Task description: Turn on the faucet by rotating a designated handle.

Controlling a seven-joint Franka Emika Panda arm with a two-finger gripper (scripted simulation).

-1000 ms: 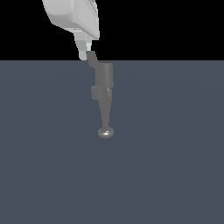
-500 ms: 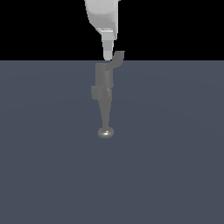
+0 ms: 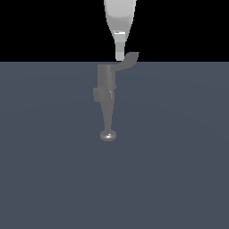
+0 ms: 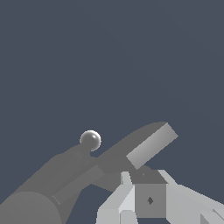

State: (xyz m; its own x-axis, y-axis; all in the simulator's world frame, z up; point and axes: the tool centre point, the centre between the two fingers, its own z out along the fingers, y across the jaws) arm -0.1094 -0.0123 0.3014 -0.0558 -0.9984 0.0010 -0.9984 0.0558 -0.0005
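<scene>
A flat slate-grey floor (image 3: 179,170) runs back to a black void. Nearest, the faucet (image 3: 106,96) points its knobbed spout forward; behind, its handle (image 3: 128,60) juts toward the exterior view's right — the gripper (image 3: 119,56) hangs just beside it, finger spread unclear.

Flat dim sim render, sharp, no shadows, w/ glint on knob (image 4: 90,140)

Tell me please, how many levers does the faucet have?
1. The handle projects from the top of the faucet toward the exterior view's right, beside the hand. Another lever behind the body would be hidden.
</scene>
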